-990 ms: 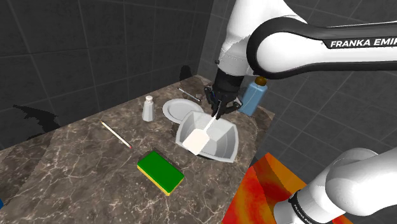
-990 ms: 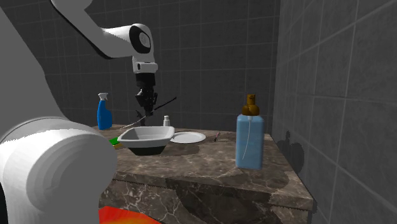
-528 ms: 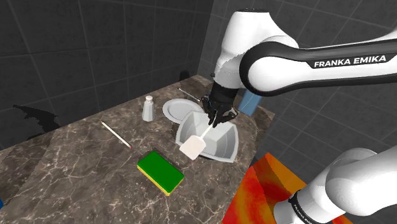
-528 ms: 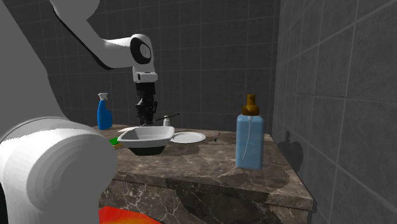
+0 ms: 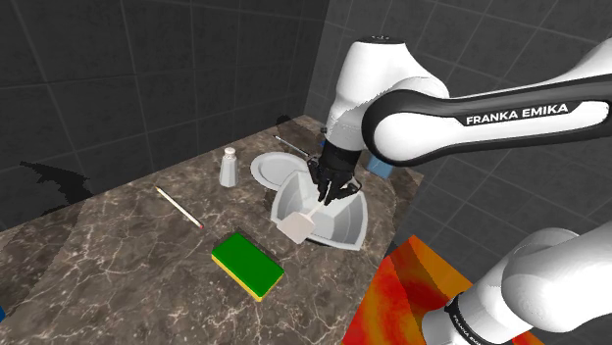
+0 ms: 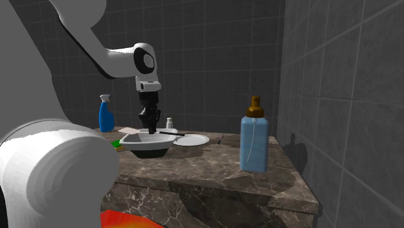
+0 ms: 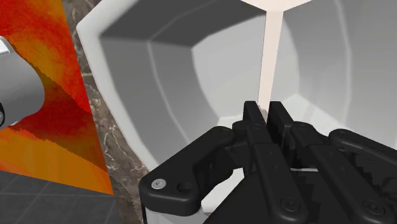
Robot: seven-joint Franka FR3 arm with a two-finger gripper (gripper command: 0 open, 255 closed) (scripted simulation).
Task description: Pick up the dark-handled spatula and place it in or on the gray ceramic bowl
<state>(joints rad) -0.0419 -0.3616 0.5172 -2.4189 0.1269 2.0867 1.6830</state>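
My black gripper (image 5: pixel 329 184) hangs low over the pale grey square bowl (image 5: pixel 345 221), shut on the spatula. The spatula's white blade (image 5: pixel 295 227) lies tilted over the bowl's rim on the side toward the green sponge. In the second exterior view the gripper (image 6: pixel 150 127) reaches down to the bowl (image 6: pixel 152 146), and the spatula's dark handle (image 6: pixel 170 133) sticks out level above the rim toward the plate. In the wrist view the gripper (image 7: pixel 267 116) clasps the spatula's pale shaft (image 7: pixel 271 57), which runs across the bowl's inner wall (image 7: pixel 165 70).
A green-and-yellow sponge (image 5: pixel 247 265), a pencil (image 5: pixel 179 208), a salt shaker (image 5: pixel 229 168) and a white plate (image 5: pixel 267 169) lie around the bowl on the marble counter. A blue soap bottle (image 6: pixel 254 140) stands near the counter's corner. A blue spray bottle (image 6: pixel 106 115) stands further back.
The gripper has come down with the spatula, from well above the bowl to just over it. The blade has sunk onto the rim and the handle now lies nearly level.
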